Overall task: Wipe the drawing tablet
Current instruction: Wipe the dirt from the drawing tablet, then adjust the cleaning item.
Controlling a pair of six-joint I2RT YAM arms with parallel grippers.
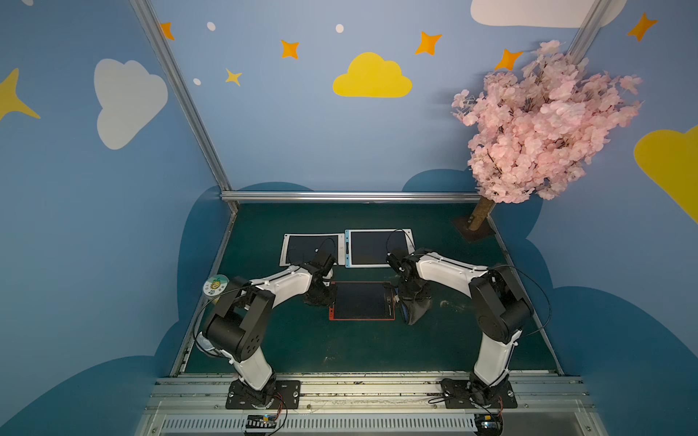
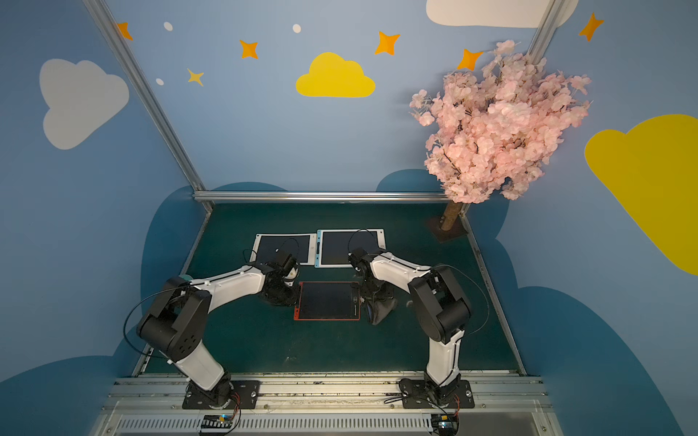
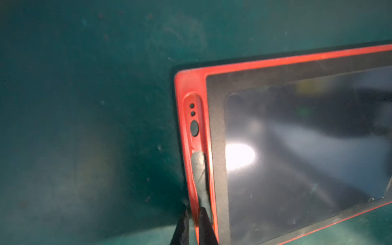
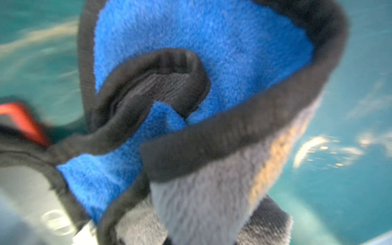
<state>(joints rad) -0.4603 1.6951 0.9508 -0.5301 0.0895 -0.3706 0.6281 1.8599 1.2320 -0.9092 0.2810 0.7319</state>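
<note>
The red-framed drawing tablet [image 1: 362, 300] lies flat mid-mat [image 1: 302, 339]. My left gripper [image 1: 320, 294], fingers closed and empty, presses its left rim, apparently to stop sliding. My right gripper [image 1: 409, 292], clamped on a blue-grey microfibre cloth [image 4: 212, 53], hangs at the right rim, ready to wipe.

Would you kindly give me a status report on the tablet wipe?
Left claw shut at frame edge of red tablet. Right claw shut on cloth, beside the tablet, off its screen. White-framed tablet and blue-framed tablet behind, clear of it.
</note>
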